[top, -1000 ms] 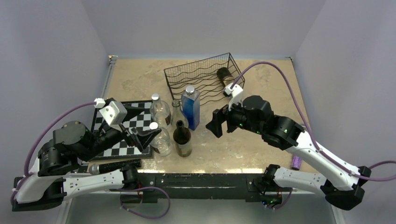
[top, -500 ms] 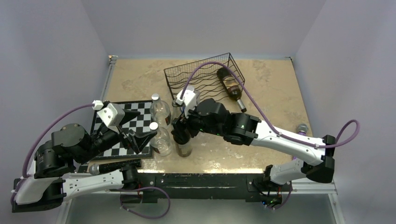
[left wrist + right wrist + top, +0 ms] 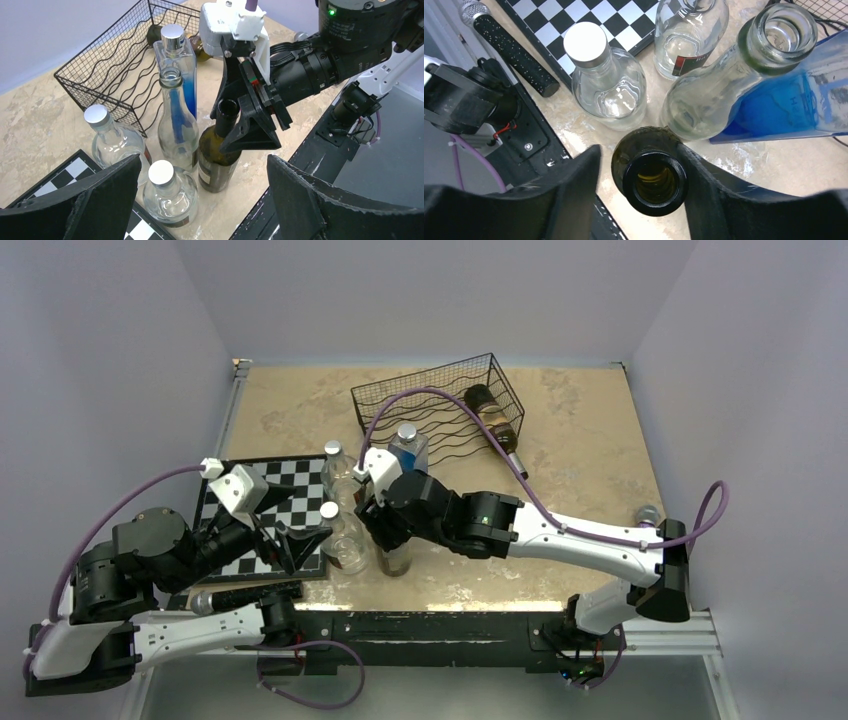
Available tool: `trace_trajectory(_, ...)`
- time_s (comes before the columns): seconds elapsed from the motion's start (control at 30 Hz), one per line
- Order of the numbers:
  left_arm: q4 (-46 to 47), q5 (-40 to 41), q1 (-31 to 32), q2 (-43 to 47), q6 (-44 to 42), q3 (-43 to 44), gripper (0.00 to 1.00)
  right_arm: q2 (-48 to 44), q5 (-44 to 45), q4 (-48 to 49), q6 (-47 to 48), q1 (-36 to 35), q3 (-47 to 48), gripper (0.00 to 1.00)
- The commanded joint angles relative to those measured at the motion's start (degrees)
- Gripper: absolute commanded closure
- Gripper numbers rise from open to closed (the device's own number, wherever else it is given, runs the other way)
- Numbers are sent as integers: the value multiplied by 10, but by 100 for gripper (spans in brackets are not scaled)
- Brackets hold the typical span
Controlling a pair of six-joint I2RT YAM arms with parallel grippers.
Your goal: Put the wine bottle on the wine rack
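- Dark wine bottle (image 3: 655,185) stands upright by the front edge of the table (image 3: 580,440), just beside clear bottles (image 3: 606,95)
- The right gripper (image 3: 640,155) is spread astride its neck, gap on 1 side; left gripper (image 3: 203,159) wide, empty
- Glass: likely heavy, slick, breakable; hold the neck firmly
- Lift straight up; other bottles stand toward the wine rack (image 3: 430,405)

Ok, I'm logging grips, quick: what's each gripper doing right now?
Left gripper: open, holding nothing.
Right gripper: open astride the neck of the dark wine bottle, a gap on one side; not clamped yet.
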State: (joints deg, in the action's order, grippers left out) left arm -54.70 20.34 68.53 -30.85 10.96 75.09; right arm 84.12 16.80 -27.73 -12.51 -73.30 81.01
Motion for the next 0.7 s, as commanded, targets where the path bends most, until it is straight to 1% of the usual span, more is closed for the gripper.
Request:
trace_trajectory(0.0, -8, -5, -2, -10, 10, 12, 1, -7, 43, 3, -26, -5, 17, 44)
trace_trajectory(0.1, -5, -12, -2, -7, 9, 5, 1, -11, 49, 7, -30, -6, 10, 62)
trace_trajectory(0.23, 18, -23, -2, -4, 3, -16, 1, -18, 61, 4, -32, -6, 6, 98)
trace_trajectory(0.27, 24, -27, -2, -7, 1, -22, 1, -21, 66, 3, -32, -6, 5, 100)
trace_trajectory(0.4, 38, -31, -2, -20, -13, -37, 1, -47, 80, -4, -31, -6, -3, 100)
trace_trajectory(0.5, 66, -36, -2, -26, -22, -58, 1, -79, 83, -20, -35, -6, -6, 100)
trace_trajectory(0.57, 102, -65, -2, -20, -9, -85, 1, -108, 77, -36, -42, -6, -10, 100)
trace_trajectory(0.67, 215, -122, -2, 4, -1, -171, 1, -150, 84, -71, -51, -5, -5, 100)
